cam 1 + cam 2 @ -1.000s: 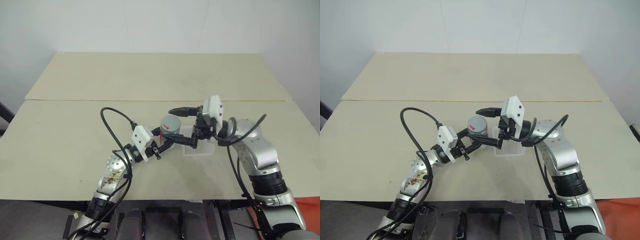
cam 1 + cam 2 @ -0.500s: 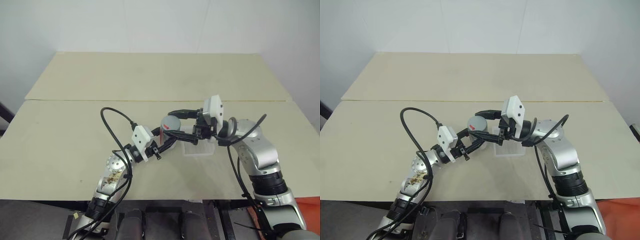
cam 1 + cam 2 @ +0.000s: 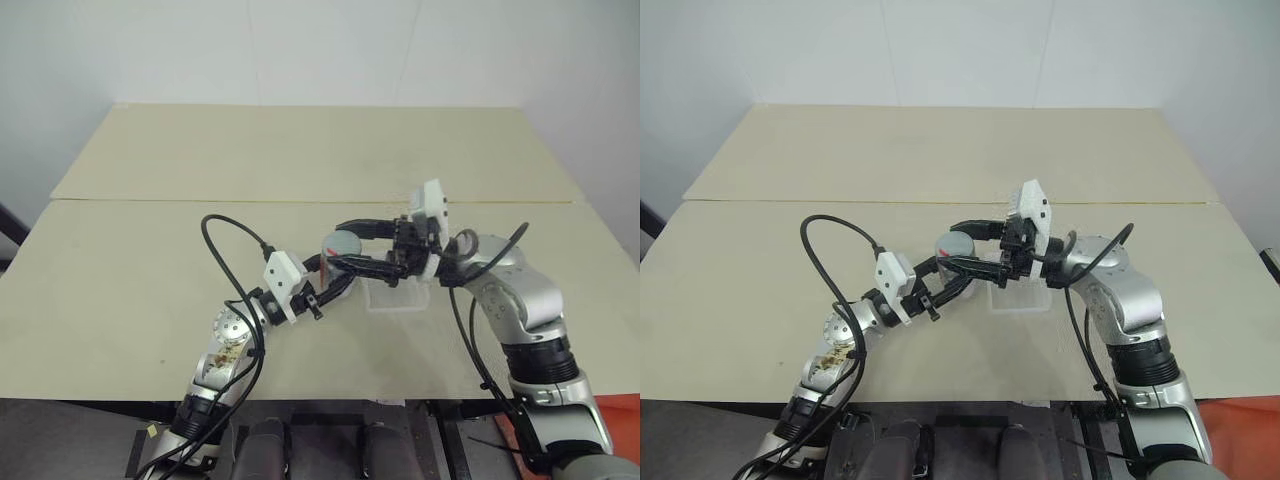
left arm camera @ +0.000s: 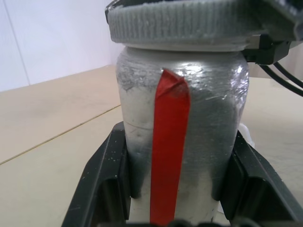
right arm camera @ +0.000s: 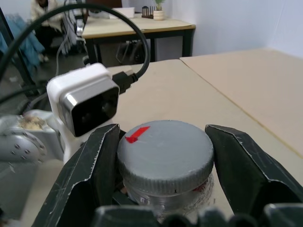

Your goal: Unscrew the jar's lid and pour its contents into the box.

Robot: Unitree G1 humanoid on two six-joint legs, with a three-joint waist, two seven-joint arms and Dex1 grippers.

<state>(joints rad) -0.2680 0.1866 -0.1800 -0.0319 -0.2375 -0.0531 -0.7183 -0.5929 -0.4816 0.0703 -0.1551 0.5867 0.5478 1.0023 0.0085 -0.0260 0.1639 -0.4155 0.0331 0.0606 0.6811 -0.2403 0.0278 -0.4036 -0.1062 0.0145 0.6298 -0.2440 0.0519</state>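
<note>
Grey-metal jar (image 4: 180, 137) sits clamped in the left gripper (image 3: 335, 283), held above the worktop (image 3: 130, 270) near its middle; the right gripper (image 5: 163, 156) pinches the lid (image 5: 165, 151), not yet off; the box (image 3: 395, 298) waits at the jar's four o'clock; unscrewing and pouring remain.
</note>
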